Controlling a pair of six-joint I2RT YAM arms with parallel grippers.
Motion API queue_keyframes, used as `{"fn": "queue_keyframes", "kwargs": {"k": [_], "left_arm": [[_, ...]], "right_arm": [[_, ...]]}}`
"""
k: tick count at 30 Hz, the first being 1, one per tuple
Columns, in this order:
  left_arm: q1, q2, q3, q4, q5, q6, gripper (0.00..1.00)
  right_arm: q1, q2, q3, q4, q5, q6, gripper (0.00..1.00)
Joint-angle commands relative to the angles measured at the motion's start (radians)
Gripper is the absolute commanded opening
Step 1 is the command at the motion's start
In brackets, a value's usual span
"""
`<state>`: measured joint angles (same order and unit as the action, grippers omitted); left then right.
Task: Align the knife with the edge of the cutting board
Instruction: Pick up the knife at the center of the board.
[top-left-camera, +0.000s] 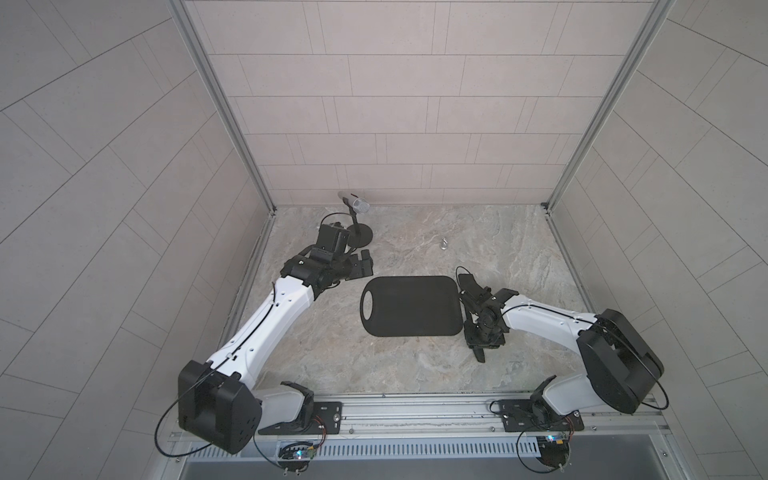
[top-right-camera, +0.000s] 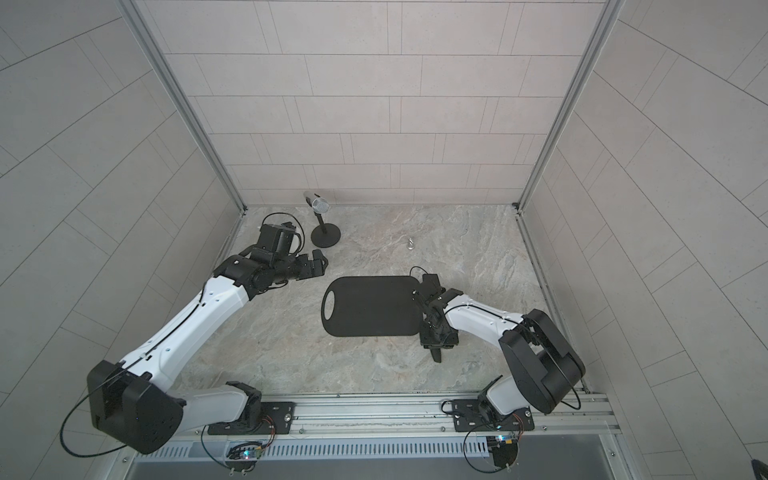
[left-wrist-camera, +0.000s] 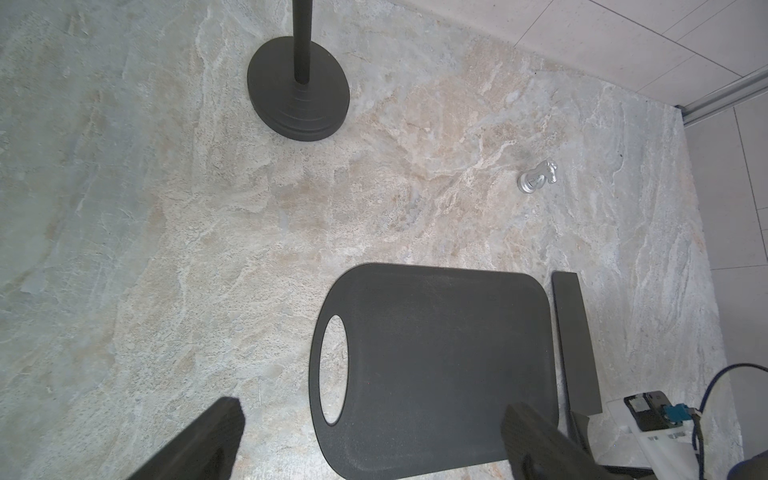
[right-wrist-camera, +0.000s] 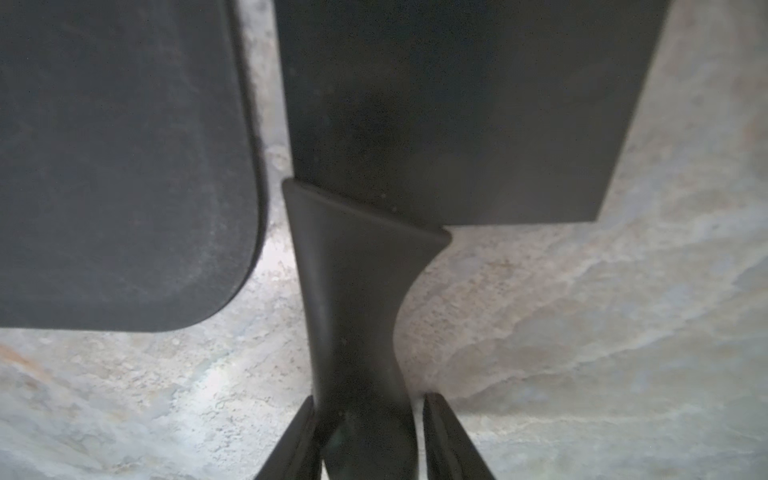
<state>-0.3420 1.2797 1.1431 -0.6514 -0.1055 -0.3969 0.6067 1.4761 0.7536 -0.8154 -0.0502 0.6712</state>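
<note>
Reaching low, right gripper (right-wrist-camera: 368, 401) astride knife (right-wrist-camera: 436, 104) handle, beside cutting board (right-wrist-camera: 124, 166).

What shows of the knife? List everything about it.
The knife is all matte black and cleaver-like: a wide rectangular blade and a narrow handle flaring where they meet. It appears to lie flat on the stone tabletop, beside the short end of the cutting board opposite the handle hole, nearly parallel, a thin gap between. The fingers of the right gripper flank the handle; whether they clamp it is unclear.

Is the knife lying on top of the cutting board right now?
No, the knife lies beside the cutting board, with bare tabletop showing between them.
</note>
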Motion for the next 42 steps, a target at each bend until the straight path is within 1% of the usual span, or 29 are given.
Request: {"fn": "queue_keyframes", "kwargs": {"k": [1, 5, 13, 30, 34, 42], "left_arm": [[0.006, -0.002, -0.009, 0.0, -0.007, -0.008, 1.0], [0.007, -0.006, -0.008, -0.002, -0.01, -0.007, 1.0], [0.006, -0.009, -0.008, -0.003, -0.018, -0.009, 1.0], [0.007, -0.004, -0.007, -0.004, -0.022, -0.008, 1.0], [0.007, -0.001, -0.008, -0.005, -0.02, -0.009, 1.0], [0.008, 0.002, -0.008, -0.005, -0.025, -0.01, 1.0]], "right_arm": [[0.005, 0.067, -0.052, 0.102, -0.026, 0.005, 0.36], [0.005, 0.069, -0.057, 0.112, -0.03, 0.008, 0.27], [0.005, 0.025, -0.066, 0.14, -0.038, 0.021, 0.0], [0.005, -0.211, -0.074, 0.175, -0.091, 0.048, 0.0], [0.005, -0.227, -0.068, 0.182, -0.096, 0.052, 0.0], [0.008, -0.208, -0.069, 0.224, -0.116, 0.057, 0.0]]}}
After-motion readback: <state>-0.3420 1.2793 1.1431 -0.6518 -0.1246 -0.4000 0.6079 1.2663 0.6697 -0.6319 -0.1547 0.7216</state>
